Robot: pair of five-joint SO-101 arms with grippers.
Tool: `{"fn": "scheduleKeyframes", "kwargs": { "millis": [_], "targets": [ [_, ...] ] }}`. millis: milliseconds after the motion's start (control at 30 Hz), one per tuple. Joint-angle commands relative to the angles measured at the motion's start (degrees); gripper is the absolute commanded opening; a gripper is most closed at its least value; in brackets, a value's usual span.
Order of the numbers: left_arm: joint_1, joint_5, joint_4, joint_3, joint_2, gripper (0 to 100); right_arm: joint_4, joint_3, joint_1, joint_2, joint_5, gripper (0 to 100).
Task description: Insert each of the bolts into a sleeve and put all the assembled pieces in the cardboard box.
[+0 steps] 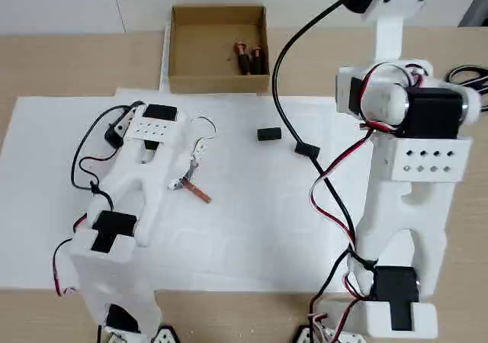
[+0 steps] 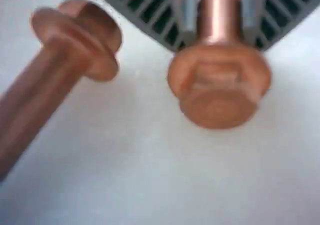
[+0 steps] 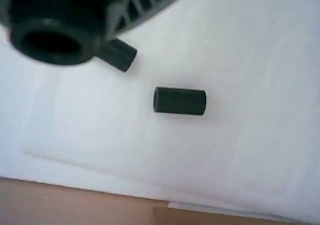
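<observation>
Bolt (image 2: 217,85) clenched by its shank in my left tool (image 2: 217,12), over the white sheet (image 1: 252,221).
Second bolt (image 2: 70,40) lies beside it; my right tool (image 3: 75,15) grips a sleeve (image 3: 50,41) (raised off the worktop), loose sleeve (image 3: 180,101) on the sheet.

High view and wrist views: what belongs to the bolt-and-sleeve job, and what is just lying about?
Job: cardboard box, assembled pieces, loose sleeve, loose bolt, held bolt, held sleeve.
Lying about: black cable, white paper.
</observation>
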Motion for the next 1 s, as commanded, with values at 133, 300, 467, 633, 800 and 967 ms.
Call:
{"fn": "scheduleKeyframes", "kwargs": {
  "millis": [133, 300, 467, 633, 800, 967],
  "targets": [
    [-2.3, -36.0, 16.1, -13.8, -0.1, 1, 0.7, -0.3, 0.6, -2.9, 0.8, 0.4],
    [-5.3, -58.0, 17.3, -14.0, 0.3, 1, 0.7, -0.3, 0.6, -2.9, 0.8, 0.4],
    [-6.9, -59.6, 17.6, -13.5, 6.1, 1, 0.7, -0.3, 0.3, -2.9, 0.8, 0.4],
    [-6.3, -61.0, 17.5, -13.8, 13.6, 1, 0.7, -0.3, 0.3, -2.9, 0.8, 0.4],
    [-6.9, -62.4, 15.7, -13.9, 13.6, 9, 0.7, -0.3, 0.4, -2.9, 0.8, 0.4],
    [-6.9, -60.9, 14.3, -13.7, 7.9, 11, 0.7, -0.3, 0.6, -2.9, 0.8, 0.4]
  ]
}}
